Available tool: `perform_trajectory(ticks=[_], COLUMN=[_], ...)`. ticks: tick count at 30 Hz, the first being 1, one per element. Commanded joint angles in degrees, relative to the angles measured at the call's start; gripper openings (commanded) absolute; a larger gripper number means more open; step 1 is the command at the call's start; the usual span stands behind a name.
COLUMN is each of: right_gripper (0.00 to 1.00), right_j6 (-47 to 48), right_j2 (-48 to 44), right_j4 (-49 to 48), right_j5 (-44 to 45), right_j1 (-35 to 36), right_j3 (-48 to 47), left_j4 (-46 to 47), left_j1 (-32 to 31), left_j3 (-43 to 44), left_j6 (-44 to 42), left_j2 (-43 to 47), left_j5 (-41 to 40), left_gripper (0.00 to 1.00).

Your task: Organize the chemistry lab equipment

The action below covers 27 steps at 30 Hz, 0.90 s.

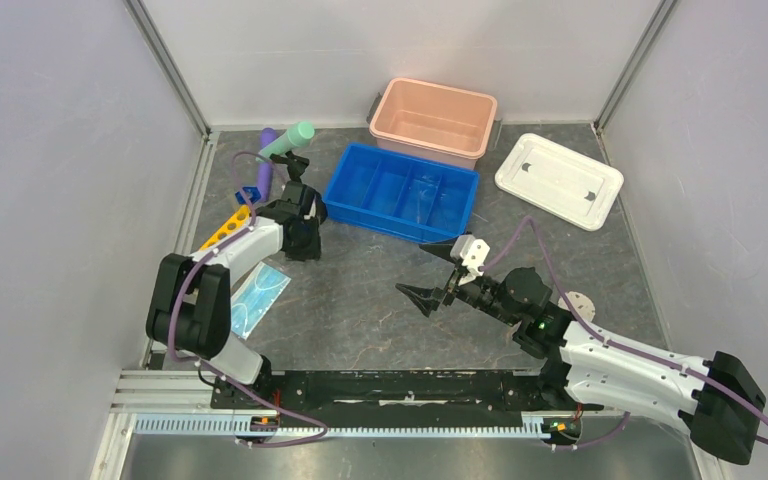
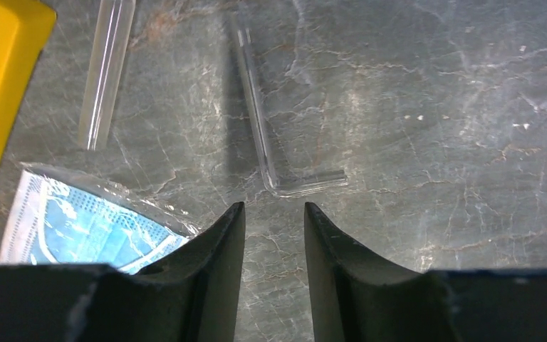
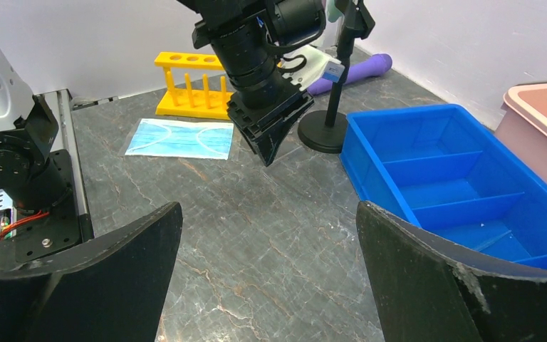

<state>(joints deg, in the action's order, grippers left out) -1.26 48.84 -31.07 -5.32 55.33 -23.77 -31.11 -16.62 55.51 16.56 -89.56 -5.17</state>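
In the left wrist view the left gripper (image 2: 274,208) hovers low over the grey marbled table (image 2: 434,107). Its claw is partly spread, with nothing between the fingers. A bent clear glass rod (image 2: 255,107) lies just beyond the tips at upper centre, and a straight clear tube (image 2: 105,71) lies at upper left. The plastic-wrapped light-blue mask (image 2: 78,228) sits at lower left, beside the yellow tube rack (image 2: 0,85). In the overhead view's centre, the right gripper (image 1: 428,270) is spread wide and empty, just below the blue divided tray (image 1: 390,225).
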Motion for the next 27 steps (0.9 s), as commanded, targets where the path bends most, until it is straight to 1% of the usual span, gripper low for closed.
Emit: perform_trajectory(ticks=[1, 7, 11, 17, 22, 27], right_gripper=[0.98, 0.98, 0.98, 0.98, 0.98, 0.98], right_j6=[-0.2, -0.4, -0.4, 0.2, 0.3, -0.5], right_j2=[-1.3, -1.9, -1.8, -1.8, -1.5, -0.8], right_j4=[-0.1, 0.3, 0.6, 0.8, 0.5, 0.2], right_j5=[0.6, 1.0, 1.2, 1.6, 1.8, 1.9], right_j1=[0.1, 0.0, 0.0, 0.1, 0.0, 0.1], right_j3=[-1.5, -1.0, -0.9, -0.7, -0.6, -0.6], left_j4=[4.8, 7.5, 7.7, 7.5, 6.7, 6.1], left_j1=[0.2, 0.1, 0.2, 0.2, 0.1, 0.1], left_j3=[-1.7, -2.1, -1.0, -0.5, -0.9, -2.7], left_j6=[9.1, 10.9, 10.9, 10.8, 10.1, 10.2], left_j2=[-0.6, -3.2, -5.6, -7.1, -6.7, -4.1], left_j5=[-2.9, -3.9, -5.3, -6.4, -4.4, -0.4], left_gripper=[0.40, 0.37, 0.34, 0.32, 0.23, 0.15])
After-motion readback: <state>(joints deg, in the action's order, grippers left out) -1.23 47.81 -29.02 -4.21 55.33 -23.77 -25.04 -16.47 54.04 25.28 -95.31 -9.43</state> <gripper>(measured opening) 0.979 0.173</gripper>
